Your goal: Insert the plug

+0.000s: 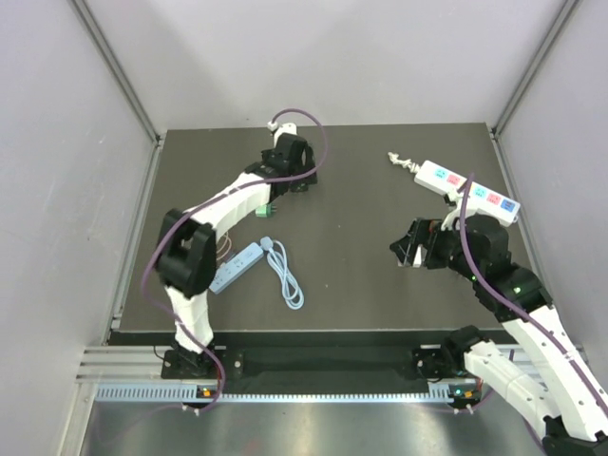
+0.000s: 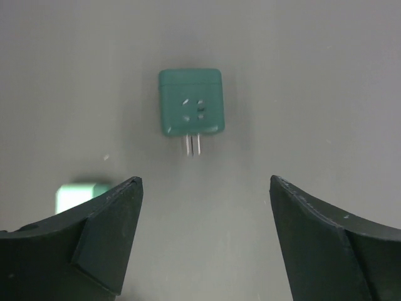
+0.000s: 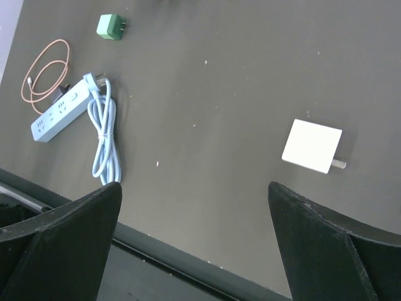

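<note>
Green plug (image 2: pixel 190 103) lies flat on the table (image 1: pixel 361 285), far-left part, two prongs pointing back toward the left gripper (image 2: pixel 205 182). That gripper hangs over it with jaws wide and nothing between them. Right gripper (image 3: pixel 194 188) is also wide and empty, hovering over the right half. The plug looks like a small hard plastic cube: probably light, stiff, with smooth sides that may slip under a loose pinch. The prongs are thin metal and likely to bend, so keep off them. Best hold looks to be across the two flat side faces of the body, well back, leaving the prongs free for the socket. It sits low, so the fingers need to come right down to the table. Nothing lies between jaws and plug. A pale green block (image 2: pixel 75 195) sits just beside the left finger, half hidden, and could get nudged; I cannot tell what it is. A green piece (image 1: pixel 264 211) shows beside the left forearm in the overhead view; I cannot tell which of the two it is. Blue strip (image 1: pixel 237 266) with coiled cord (image 1: pixel 285 274) and a thin orange wire (image 3: pixel 44 69) lie near left. White strip (image 1: pixel 470 187) lies far right, with the right arm just in front of it. White adapter (image 3: pixel 311 146) lies apart on open table.
</note>
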`<state>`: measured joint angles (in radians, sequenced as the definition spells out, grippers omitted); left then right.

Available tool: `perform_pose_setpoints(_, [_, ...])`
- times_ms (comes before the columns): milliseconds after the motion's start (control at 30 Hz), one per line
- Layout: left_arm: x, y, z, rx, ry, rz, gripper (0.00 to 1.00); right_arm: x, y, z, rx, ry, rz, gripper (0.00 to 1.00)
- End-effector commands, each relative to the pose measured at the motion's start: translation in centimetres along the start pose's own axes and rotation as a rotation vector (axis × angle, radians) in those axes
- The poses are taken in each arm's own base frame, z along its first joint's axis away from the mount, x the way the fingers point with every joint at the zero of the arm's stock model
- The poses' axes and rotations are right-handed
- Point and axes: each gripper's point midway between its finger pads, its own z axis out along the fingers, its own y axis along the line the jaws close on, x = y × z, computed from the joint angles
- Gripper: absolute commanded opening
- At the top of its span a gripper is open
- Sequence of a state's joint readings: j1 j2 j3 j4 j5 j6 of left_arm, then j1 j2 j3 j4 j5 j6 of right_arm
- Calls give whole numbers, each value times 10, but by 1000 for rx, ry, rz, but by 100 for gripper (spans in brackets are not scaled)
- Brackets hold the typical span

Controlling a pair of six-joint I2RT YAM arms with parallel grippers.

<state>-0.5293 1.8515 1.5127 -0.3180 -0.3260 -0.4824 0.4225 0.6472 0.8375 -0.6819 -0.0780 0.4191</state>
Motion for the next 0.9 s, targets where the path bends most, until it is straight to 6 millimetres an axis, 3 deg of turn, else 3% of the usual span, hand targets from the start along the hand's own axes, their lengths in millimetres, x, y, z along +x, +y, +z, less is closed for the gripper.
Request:
perform_pose_setpoints(0, [-17, -21, 26, 60, -15, 38, 85, -12, 6, -7, -29, -48, -32, 100])
perform_pose_setpoints(33, [-2, -20, 45, 39, 22, 55, 85, -13, 5, -8, -27, -50, -38, 100])
perform_pose_setpoints(67, [-14, -24, 49, 37, 1, 56, 85, -14, 6, -9, -27, -54, -41, 100])
perform_pose_setpoints(133, [4, -21, 69, 0, 52, 83, 84, -18, 7, -11, -30, -63, -45, 100])
perform_pose_setpoints(167, [-6, -21, 72, -19, 29, 83, 84, -18, 9, -11, -38, -59, -48, 100])
perform_pose_setpoints(333, [7, -8, 92, -104, 52, 119, 83, -20, 11, -14, -49, -65, -57, 100])
perform_pose_setpoints(500, [15, -2, 98, -125, 70, 132, 83, -21, 10, -14, -41, -63, -62, 100])
perform_pose_setpoints(700, [3, -11, 88, -79, 53, 145, 84, -21, 9, -11, -36, -59, -67, 100])
perform_pose_setpoints(867, [-1, 1, 90, -128, 51, 172, 85, -21, 7, -10, -31, -61, -81, 100])
